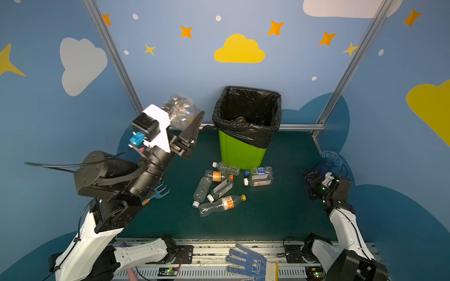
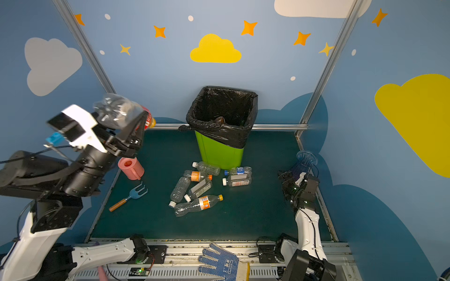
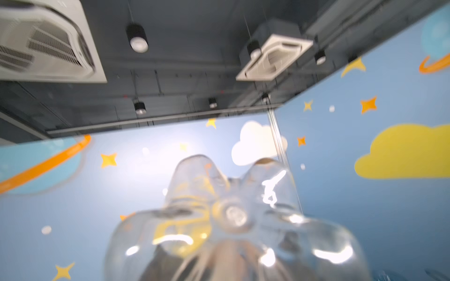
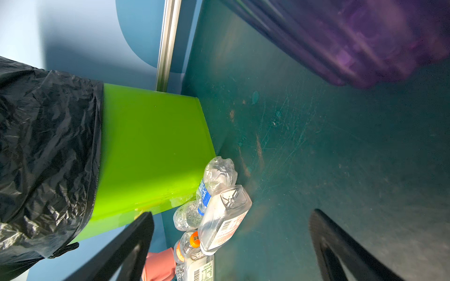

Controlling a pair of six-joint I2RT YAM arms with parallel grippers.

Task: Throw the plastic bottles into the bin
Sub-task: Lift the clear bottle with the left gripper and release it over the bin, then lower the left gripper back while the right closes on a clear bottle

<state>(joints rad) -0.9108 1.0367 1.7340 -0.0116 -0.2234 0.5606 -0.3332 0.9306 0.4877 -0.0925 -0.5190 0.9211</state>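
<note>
Clamping a clear bottle [image 1: 179,109], left end effector [image 1: 187,119] hangs near bin [image 1: 239,150]; right end effector [image 4: 231,213] gapes.

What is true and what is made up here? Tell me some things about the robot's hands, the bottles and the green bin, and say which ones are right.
1. The left hand holds a clear bottle up in the air. True.
2. The right hand holds a bottle too. False: it is open and empty, low down near the blue vase.
3. The bin has a black bag folded over its rim. True.
4. Every bottle is already in the bin. False: seven bottles lie on the mat in front of the bin.
</note>
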